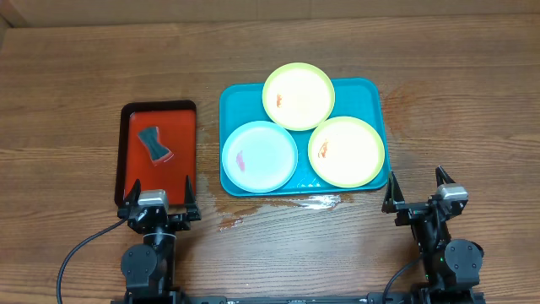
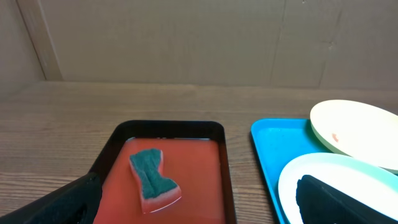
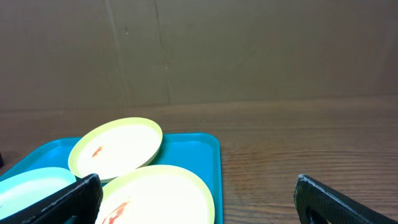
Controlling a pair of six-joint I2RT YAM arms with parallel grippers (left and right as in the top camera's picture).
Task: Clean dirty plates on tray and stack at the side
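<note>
At the far left of the wooden table (image 1: 67, 101) you have a narrow red plastic tray with a black rim (image 1: 181, 135). A teal hourglass-shaped sponge (image 1: 154, 144) lies flat in its far half. Your left gripper (image 1: 160, 192) sits at that tray's near end, spread wide and empty.

Just to the right is the large teal-blue rectangular plastic tray (image 1: 236, 105), holding all three plates. The round light blue plastic plate (image 1: 260, 156) lies in its near left part with a reddish smear left of centre. The first pale yellow plate with a lime-green rim (image 1: 299, 95) sits at the far middle, reaching past the tray's far rim. Its near edge lies under the edges of the other two, and it has an orange smear on its left side. The second pale yellow plate (image 1: 346, 151) fills the near right, also smeared orange on its left.

A wet patch (image 1: 321, 201) glistens on the wood at the tray's near edge. Your right gripper (image 1: 416, 181) is near the tray's near right corner, wide apart, holding nothing.
</note>
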